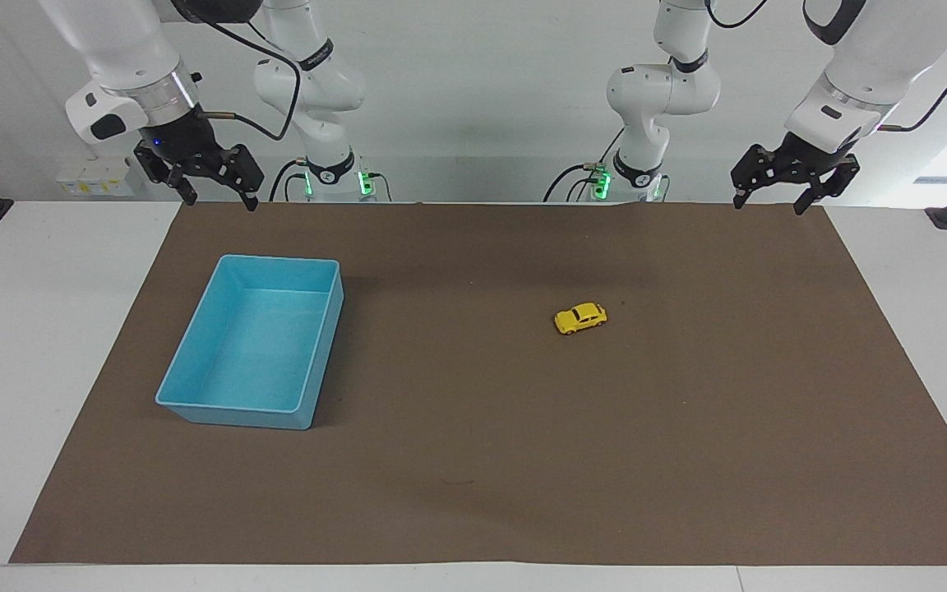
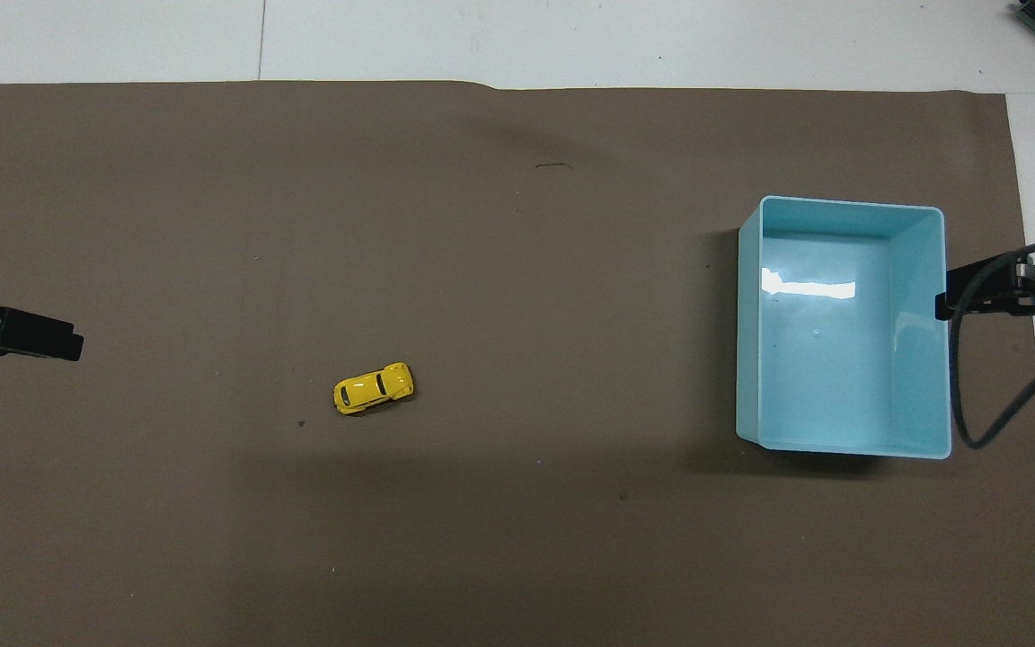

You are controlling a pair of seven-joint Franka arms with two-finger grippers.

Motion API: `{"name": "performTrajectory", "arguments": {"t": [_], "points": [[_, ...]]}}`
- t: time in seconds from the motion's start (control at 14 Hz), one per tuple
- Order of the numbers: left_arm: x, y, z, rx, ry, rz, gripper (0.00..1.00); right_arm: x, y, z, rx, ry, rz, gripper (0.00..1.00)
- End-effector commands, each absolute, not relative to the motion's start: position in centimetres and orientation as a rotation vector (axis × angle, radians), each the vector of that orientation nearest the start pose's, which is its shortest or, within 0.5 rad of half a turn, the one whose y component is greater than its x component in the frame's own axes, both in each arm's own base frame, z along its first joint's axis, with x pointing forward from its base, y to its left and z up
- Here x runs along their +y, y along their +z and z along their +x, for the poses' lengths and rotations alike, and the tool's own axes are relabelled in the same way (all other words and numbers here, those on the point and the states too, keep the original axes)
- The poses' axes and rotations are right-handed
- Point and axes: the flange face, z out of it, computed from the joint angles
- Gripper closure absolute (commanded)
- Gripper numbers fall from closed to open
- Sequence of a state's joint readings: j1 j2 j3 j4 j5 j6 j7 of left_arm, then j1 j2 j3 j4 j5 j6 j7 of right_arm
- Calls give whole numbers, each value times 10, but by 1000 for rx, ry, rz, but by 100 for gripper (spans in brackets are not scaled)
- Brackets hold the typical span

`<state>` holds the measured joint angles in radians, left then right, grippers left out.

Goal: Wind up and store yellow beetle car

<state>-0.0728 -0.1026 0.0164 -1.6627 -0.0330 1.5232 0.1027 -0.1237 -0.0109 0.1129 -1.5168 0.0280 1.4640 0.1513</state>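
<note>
Right gripper (image 1: 212, 200): you had it hanging in the air over the short end of the brown mat (image 1: 473, 493), at the right arm's end; its fingers stood apart and held nothing; the arm waited.
Blue bin (image 1: 194, 358): you saw it standing upright on the mat toward the right arm's end of the table; its long sides ran away from the robots; nothing lay inside it.
Yellow car (image 1: 580, 318): you found it on its wheels on the bare mat, well apart from the bin and toward the left arm's end of the table; it sat about as far from the robots as the bin's middle; no gripper touched it.
Left gripper (image 1: 771, 202): you had it raised over the mat's short end, at the left arm's end; its fingers were spread and empty; that arm waited too.
Mat: you saw it covering most of the white table (image 1: 21, 345), which showed bare at both ends.
</note>
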Motion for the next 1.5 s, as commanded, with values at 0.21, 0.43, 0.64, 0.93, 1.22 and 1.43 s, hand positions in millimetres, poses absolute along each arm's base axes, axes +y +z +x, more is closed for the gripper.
{"name": "performTrajectory", "arguments": {"t": [0.21,0.43,0.64,0.93,1.22,1.43], "points": [[-36,633,514,243,38,-3172,0,-3,649,536,222,66,-3092,0],[-36,632,513,243,43,-3172,0,-3,649,536,222,66,-3092,0],[-37,633,514,245,38,-3172,0,-4,649,536,222,68,-3092,0],[-37,632,515,214,32,-3174,0,-4,649,536,224,66,-3092,0],[-37,633,514,24,33,-3180,0,-3,649,536,222,66,-3092,0],[-39,631,514,-346,49,-3165,0,-4,649,536,224,68,-3092,0]]}}
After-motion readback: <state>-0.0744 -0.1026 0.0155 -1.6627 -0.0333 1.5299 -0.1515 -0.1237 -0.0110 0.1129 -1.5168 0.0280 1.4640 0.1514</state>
